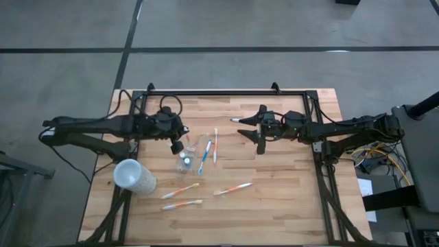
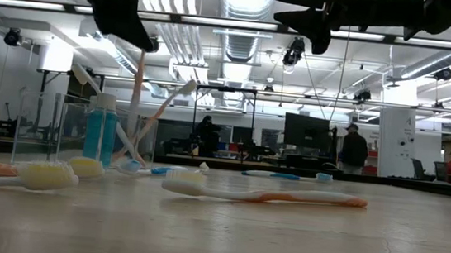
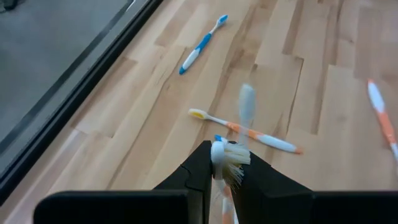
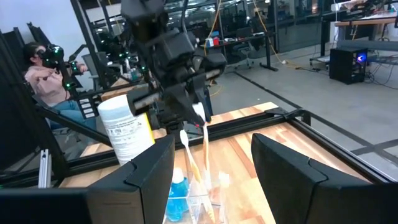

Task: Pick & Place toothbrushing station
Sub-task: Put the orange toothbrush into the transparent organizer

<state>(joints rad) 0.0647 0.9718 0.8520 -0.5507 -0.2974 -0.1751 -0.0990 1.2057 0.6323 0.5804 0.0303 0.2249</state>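
A small clear tumbler (image 1: 186,160) stands left of the table's middle. In it are a blue toothpaste tube (image 4: 177,194) and a leaning toothbrush (image 4: 187,155). My left gripper (image 1: 177,143) hangs just above it, shut on a white-orange toothbrush (image 4: 206,158). Loose toothbrushes lie flat on the wood: two right of the tumbler (image 1: 204,158) (image 1: 215,145) and three nearer the front (image 1: 180,191) (image 1: 182,204) (image 1: 233,187). My right gripper (image 1: 260,132) hovers level and open right of centre, with nothing between its fingers. My left gripper pinches the toothbrush's bristle head (image 3: 229,157) between its two fingers. The fingers come slanting down from the table's left. The brush hangs nearly upright below them, and its handle (image 4: 207,186) reaches down into the tumbler beside the tube.
A larger frosted cup (image 1: 134,176) sits near the left front, close to the tumbler. A white-blue toothbrush (image 3: 202,43) lies by the far edge near my right gripper. A black frame (image 1: 226,93) rims the table's far side. People show in the room behind.
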